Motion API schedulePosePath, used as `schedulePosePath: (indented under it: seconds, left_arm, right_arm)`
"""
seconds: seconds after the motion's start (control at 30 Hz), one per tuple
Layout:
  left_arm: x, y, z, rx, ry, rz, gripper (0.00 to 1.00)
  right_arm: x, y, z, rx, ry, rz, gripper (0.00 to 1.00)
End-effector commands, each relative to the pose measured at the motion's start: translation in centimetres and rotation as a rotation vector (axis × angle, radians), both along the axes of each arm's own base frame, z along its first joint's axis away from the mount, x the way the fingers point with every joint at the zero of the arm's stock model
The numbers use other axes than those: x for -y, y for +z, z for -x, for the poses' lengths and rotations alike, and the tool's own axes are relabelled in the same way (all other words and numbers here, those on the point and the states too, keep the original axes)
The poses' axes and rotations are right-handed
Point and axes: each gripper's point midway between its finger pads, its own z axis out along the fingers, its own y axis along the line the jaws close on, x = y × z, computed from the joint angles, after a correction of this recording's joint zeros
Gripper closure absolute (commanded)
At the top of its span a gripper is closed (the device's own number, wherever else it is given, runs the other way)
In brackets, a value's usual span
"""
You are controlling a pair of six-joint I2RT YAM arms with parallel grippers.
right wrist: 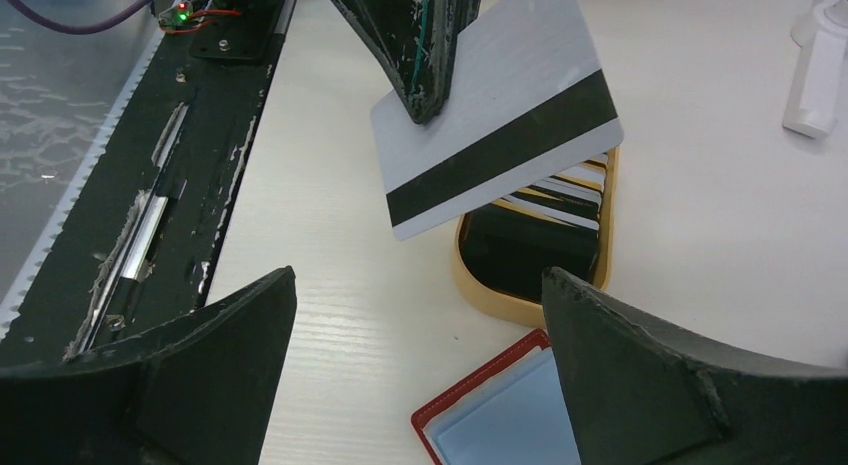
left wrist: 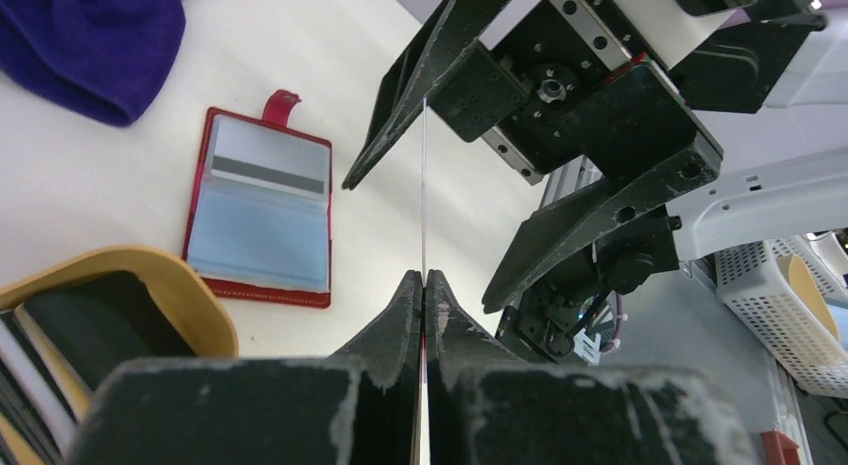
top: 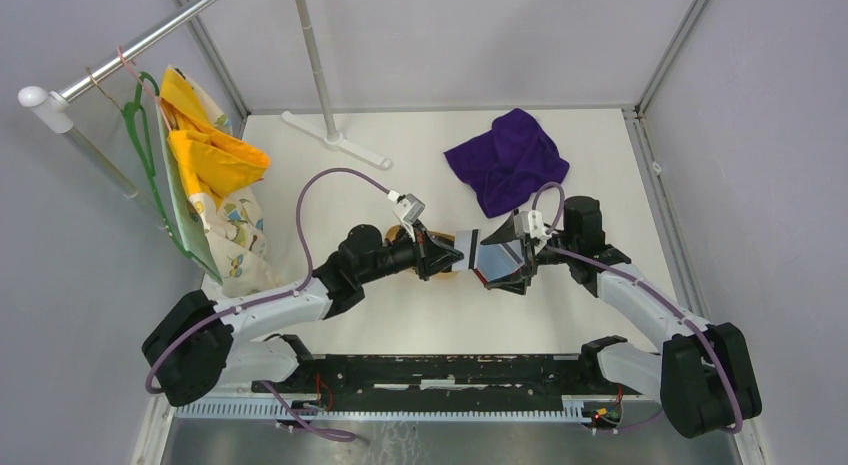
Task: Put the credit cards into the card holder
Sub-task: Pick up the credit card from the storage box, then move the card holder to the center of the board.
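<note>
My left gripper is shut on a grey credit card with a black stripe, held up off the table; in the left wrist view it shows edge-on. The red card holder lies open on the table with a striped grey card in its upper pocket. My right gripper is open and empty, high above the card holder, facing the held card. In the top view the two grippers meet over the holder. More cards lie in the tan tray.
A purple cloth lies at the back right. A white stand base sits at the back. Yellow and patterned clothes hang on a rack at the left. The tan tray is beside the holder.
</note>
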Motion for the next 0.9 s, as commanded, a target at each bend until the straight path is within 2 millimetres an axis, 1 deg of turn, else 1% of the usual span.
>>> schedulePosePath:
  seconds: [0.0, 0.23, 0.43, 0.57, 0.77, 0.87]
  left_arm:
    - [1.1, 3.0, -0.2, 0.064, 0.010, 0.131, 0.98]
    - [1.9, 3.0, -0.3, 0.061, 0.009, 0.155, 0.98]
    - [2.3, 1.9, -0.2, 0.044, -0.007, 0.141, 0.98]
    - [2.1, 1.4, 0.0, 0.052, -0.011, 0.128, 0.98]
    - [2.2, 0.6, 0.0, 0.057, -0.021, 0.107, 0.98]
    - [2.3, 0.4, 0.2, 0.059, -0.034, 0.108, 0.98]
  right_arm:
    - [-0.6, 1.4, -0.1, -0.008, -0.003, -0.036, 0.02]
    - [-1.0, 1.1, -0.2, -0.039, -0.007, -0.024, 0.02]
    - [-0.9, 1.3, -1.0, -0.068, -0.031, 0.010, 0.02]
    - [-0.8, 1.6, -1.1, -0.081, -0.021, 0.017, 0.02]
    - [-0.9, 2.0, -0.8, -0.113, -0.003, -0.002, 0.04]
    - [-1.0, 2.2, -1.0, -0.135, -0.013, -0.013, 0.08]
